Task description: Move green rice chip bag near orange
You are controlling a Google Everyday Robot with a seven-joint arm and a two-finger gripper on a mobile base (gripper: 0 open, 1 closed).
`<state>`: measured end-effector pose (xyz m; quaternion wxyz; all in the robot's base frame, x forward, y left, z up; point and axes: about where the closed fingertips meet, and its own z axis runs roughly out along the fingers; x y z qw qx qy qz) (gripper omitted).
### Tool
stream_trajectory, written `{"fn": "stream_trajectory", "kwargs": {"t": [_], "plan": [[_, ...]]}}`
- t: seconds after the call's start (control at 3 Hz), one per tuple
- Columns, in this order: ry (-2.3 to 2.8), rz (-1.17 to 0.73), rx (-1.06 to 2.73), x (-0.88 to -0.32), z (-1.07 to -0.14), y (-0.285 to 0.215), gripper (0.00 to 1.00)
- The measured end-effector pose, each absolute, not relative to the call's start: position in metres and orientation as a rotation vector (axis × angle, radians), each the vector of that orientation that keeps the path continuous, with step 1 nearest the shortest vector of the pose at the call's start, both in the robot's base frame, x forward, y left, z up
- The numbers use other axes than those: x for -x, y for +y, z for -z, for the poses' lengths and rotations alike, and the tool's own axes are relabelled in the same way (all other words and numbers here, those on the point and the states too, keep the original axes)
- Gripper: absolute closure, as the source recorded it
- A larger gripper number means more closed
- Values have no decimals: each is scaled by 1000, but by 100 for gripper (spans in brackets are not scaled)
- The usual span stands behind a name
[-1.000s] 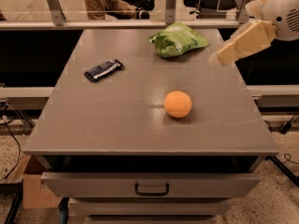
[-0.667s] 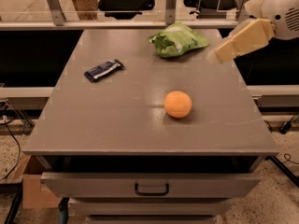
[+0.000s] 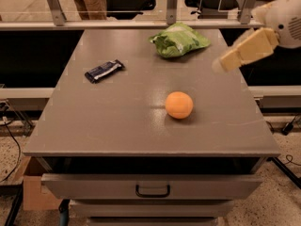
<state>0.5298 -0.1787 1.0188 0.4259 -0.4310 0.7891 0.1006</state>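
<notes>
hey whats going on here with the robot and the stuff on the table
The robot's tool hangs above the right edge of the grey table, touching nothing. The green rice chip bag lies at the far end, to the left of the tool. The orange sits well apart from it, nearer the front. A dark blue bar wrapper lies on the left. The bag is not yet near the orange.

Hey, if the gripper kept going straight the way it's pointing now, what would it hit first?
Probably the bare table top, between the green rice chip bag and the orange. The gripper, at the table's right edge, points down-left; depth is unclear.
</notes>
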Motion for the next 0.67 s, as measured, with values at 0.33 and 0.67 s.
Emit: {"fn": "stream_trajectory", "kwargs": {"t": [0.33, 0.67], "plan": [[2139, -90, 1033, -515, -983, -217, 0], [2135, -77, 1039, -515, -984, -217, 0]]}}
